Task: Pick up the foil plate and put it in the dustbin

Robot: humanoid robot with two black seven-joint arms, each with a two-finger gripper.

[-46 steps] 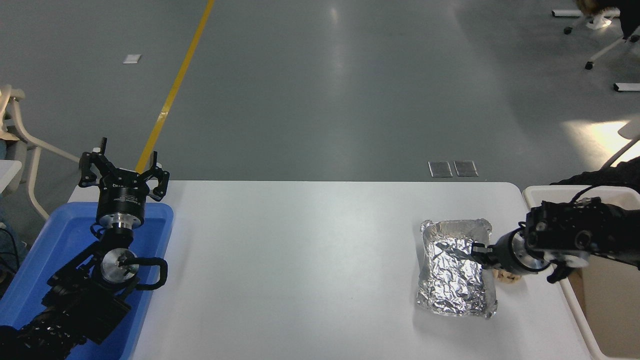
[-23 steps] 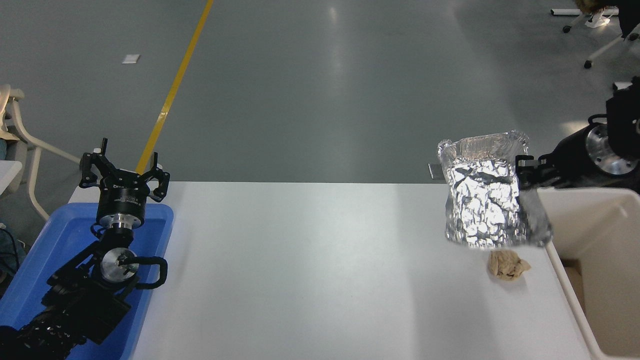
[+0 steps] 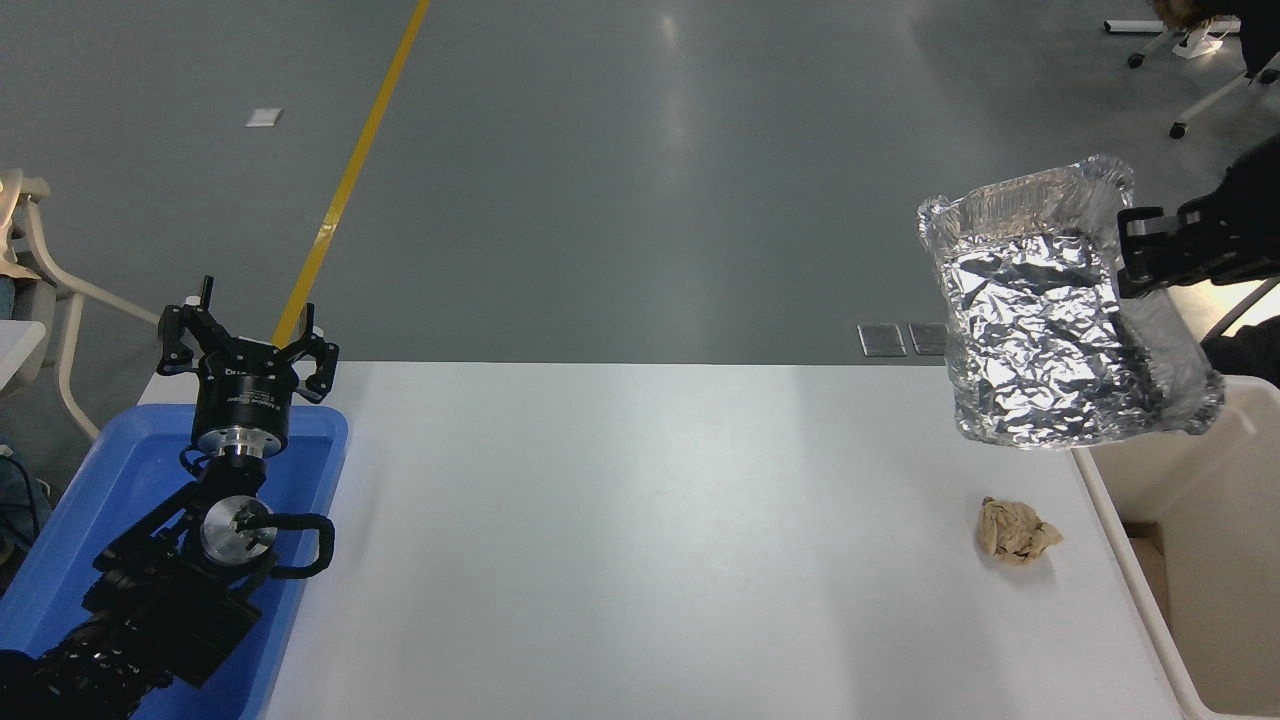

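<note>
Meanwhile the left gripper (image 3: pixel 245 352) sits parked over the blue tray (image 3: pixel 120 480), its fingers spread apart. Right of the paper ball (image 3: pixel 1017 531) on the counter (image 3: pixel 640 540), the foil plate (image 3: pixel 1060 330) has risen well above it and swung toward the dustbin (image 3: pixel 1180 540), so release looks close. The right gripper (image 3: pixel 1135 255) clenches its right rim. The plate hangs tilted, shiny and crinkled, inside showing, overlapping the dustbin's near rim.

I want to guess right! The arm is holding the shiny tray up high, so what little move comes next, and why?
Probably a short carry to the right, then let go. The right gripper holds the foil plate in the air by its rim, mostly over the table's edge, with the dustbin just right of it.
</note>
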